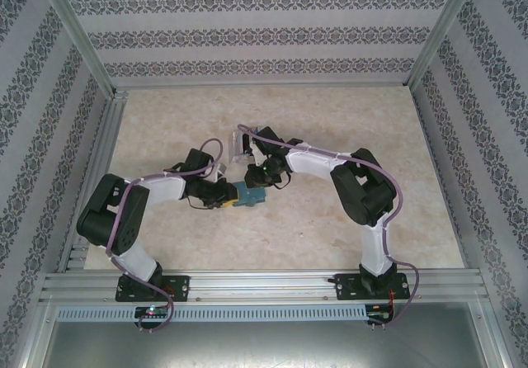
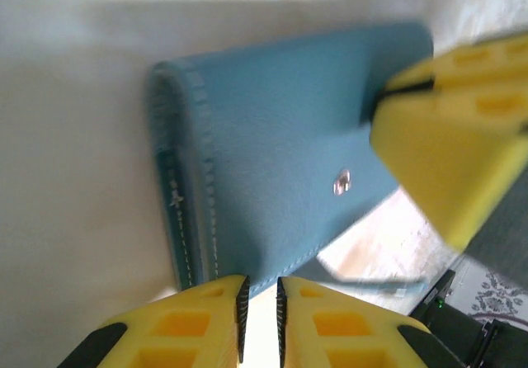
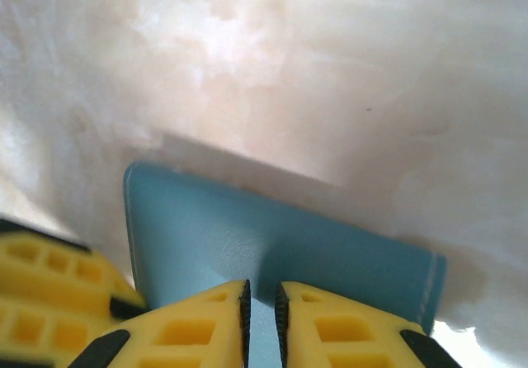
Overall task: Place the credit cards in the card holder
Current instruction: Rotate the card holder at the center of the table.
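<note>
With your left gripper (image 2: 260, 302) and right gripper (image 3: 260, 302) each narrowed to a slit, the left just reaching the left edge of the teal card holder (image 2: 272, 153) and the right pinching its far edge above the middle of the table (image 1: 396, 186), beware that so shallow a bite on soft leather may slip if you pull hard.

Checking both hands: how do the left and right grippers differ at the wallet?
The left gripper just reaches the wallet at its edge; the right gripper has wallet between its jaws. From above, left sits at the wallet's left, right at its far side. Both have jaws nearly closed.
</note>
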